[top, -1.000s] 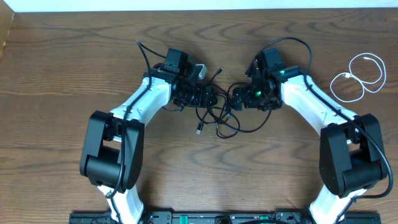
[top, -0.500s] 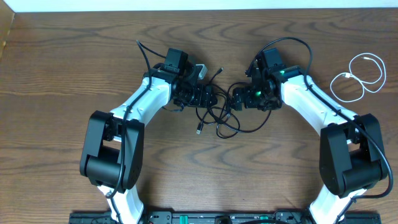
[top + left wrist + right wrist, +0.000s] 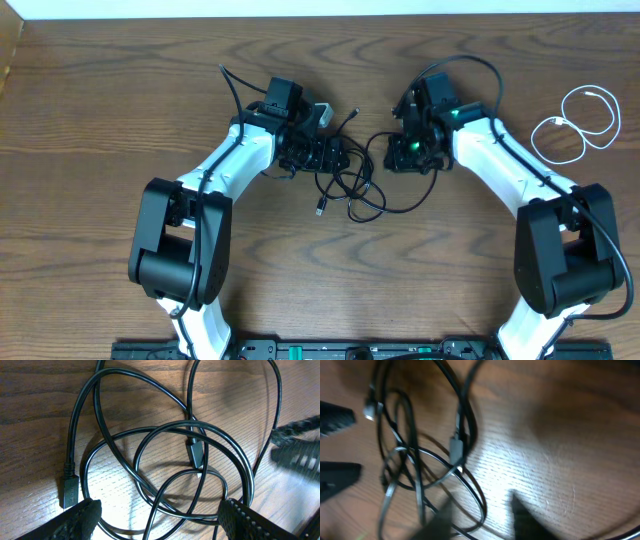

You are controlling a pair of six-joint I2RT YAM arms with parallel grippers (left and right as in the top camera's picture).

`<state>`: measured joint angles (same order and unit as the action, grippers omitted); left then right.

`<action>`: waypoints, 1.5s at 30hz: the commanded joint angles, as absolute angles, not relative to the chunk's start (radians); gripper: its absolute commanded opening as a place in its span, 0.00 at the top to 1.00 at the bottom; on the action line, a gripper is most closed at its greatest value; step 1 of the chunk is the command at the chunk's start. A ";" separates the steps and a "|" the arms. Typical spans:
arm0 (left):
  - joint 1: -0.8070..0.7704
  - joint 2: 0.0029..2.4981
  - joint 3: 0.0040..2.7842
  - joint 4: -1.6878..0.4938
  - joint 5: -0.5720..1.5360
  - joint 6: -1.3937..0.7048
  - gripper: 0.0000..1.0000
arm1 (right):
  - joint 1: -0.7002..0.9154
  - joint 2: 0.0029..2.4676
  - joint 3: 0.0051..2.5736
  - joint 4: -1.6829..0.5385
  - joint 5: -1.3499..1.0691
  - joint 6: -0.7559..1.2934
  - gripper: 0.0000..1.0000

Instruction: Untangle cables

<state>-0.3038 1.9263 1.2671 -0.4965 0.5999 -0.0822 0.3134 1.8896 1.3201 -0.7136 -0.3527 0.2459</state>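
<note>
Worktop point(image 3: 120, 110): dark wood grain; 2 arms reach in toward the centre.

Black cables point(image 3: 352, 190): several thin cords in 1 tangle of overlapping loops at mid-worktop, between the 2 claws. In the left wrist view the loops cross each other repeatedly; 1 plug point(image 3: 70, 491) lies flat at the left edge of the tangle, a 2nd plug point(image 3: 196, 452) sits inside the loops.

White cable point(image 3: 561, 122): loosely coiled on the far right of the worktop, well apart from the black tangle and from both claws.

Left claw point(image 3: 340, 155): released, fingers point(image 3: 82, 517) spread wide and straddling the near side of the tangle; no cord pinched.

Right claw point(image 3: 388, 152): clenched, at the right edge of the tangle, with 1 black loop running up to it. Right wrist view is blurred, so inspector cannot tell whether a cord is caught between the fingers.
</note>
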 commanded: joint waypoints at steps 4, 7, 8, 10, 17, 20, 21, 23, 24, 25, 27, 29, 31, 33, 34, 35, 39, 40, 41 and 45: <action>-0.305 1.924 1.265 -0.499 0.608 -0.084 0.21 | 0.279 1.851 1.354 -0.710 -0.363 0.238 0.90; -0.305 1.924 1.265 -0.499 0.608 -0.084 0.21 | 0.274 1.851 1.354 -0.711 -0.320 0.238 0.69; -0.305 1.924 1.265 -0.499 0.608 -0.084 0.21 | 0.274 1.851 1.354 -0.712 -0.308 0.238 0.56; -0.305 1.924 1.265 -0.499 0.608 -0.084 0.21 | 0.274 1.851 1.354 -0.713 -0.290 0.238 0.40; -0.305 1.924 1.265 -0.499 0.608 -0.084 0.21 | 0.274 1.851 1.354 -0.736 -0.112 0.268 0.20; -0.305 1.924 1.265 -0.499 0.608 -0.084 0.21 | 0.274 1.851 1.353 -0.752 -0.043 0.301 0.20; -0.305 1.924 1.265 -0.499 0.608 -0.084 0.21 | 0.274 1.851 1.352 -0.752 -0.037 0.303 0.20; -0.305 1.924 1.265 -0.499 0.608 -0.084 0.21 | 0.274 1.851 1.348 -0.753 -0.036 0.303 0.20; -0.305 1.924 1.265 -0.499 0.608 -0.084 0.21 | 0.274 1.851 1.345 -0.754 -0.035 0.303 0.19; -0.305 1.924 1.265 -0.499 0.608 -0.084 0.21 | 0.274 1.851 1.344 -0.757 -0.032 0.303 0.20; -0.305 1.924 1.265 -0.499 0.608 -0.084 0.21 | 0.271 1.851 1.343 -0.767 0.012 0.331 0.17; -0.305 1.924 1.265 -0.499 0.608 -0.084 0.21 | 0.267 1.851 1.343 -0.775 0.079 0.389 0.15; -0.305 1.924 1.265 -0.499 0.608 -0.084 0.21 | 0.262 1.851 1.343 -0.776 0.091 0.405 0.16; -0.305 1.924 1.265 -0.499 0.608 -0.084 0.21 | 0.258 1.851 1.343 -0.779 0.073 0.404 0.25; -0.305 1.924 1.265 -0.499 0.608 -0.084 0.21 | 0.259 1.851 1.343 -0.783 0.063 0.404 0.34; -0.305 1.924 1.265 -0.499 0.608 -0.084 0.21 | 0.259 1.851 1.342 -0.786 0.051 0.404 0.39; -0.305 1.924 1.265 -0.499 0.608 -0.084 0.21 | 0.263 1.851 1.323 -0.798 0.046 0.404 0.42; -0.305 1.924 1.265 -0.499 0.608 -0.084 0.21 | 0.263 1.851 1.315 -0.797 0.046 0.405 0.41; -0.305 1.924 1.265 -0.499 0.608 -0.084 0.21 | 0.263 1.851 1.308 -0.795 0.046 0.405 0.40; -0.305 1.924 1.265 -0.499 0.608 -0.084 0.21 | 0.263 1.851 1.270 -0.764 0.045 0.427 0.39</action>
